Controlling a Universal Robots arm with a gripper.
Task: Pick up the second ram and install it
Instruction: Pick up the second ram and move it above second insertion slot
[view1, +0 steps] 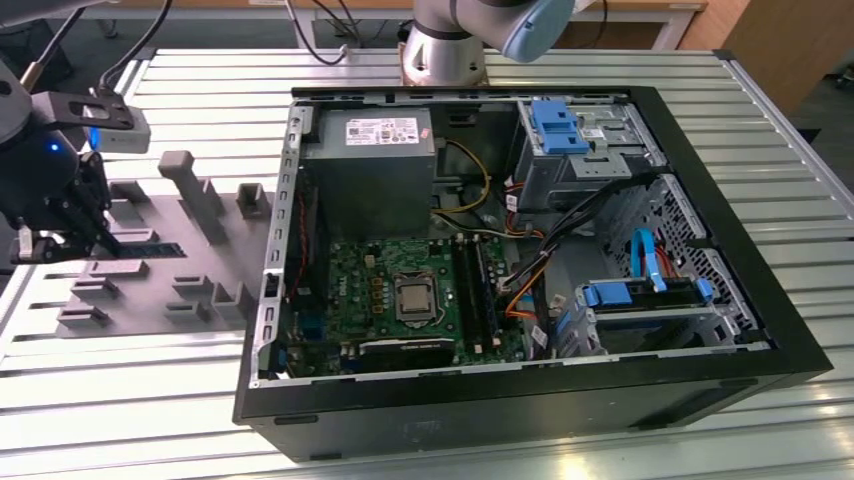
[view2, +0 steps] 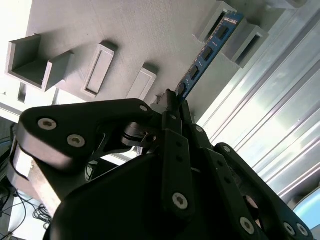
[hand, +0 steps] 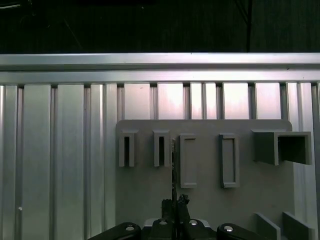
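Since the gripper (view2: 172, 99) is clenched on just one end of the second ram (view2: 207, 52) (far end sticks out in the air above the gray fixture plate (view2: 140, 30)), I'd guess the stick could pivot and slip out.

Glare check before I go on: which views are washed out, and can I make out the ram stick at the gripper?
Exterior view: bright glare on the table slats, gripper a dark shape. Second wrist view: slats washed out white, but the second ram stands out against the grey fixture plate. First wrist view: even light on the plate, dark background above, ram edge-on as a thin line.
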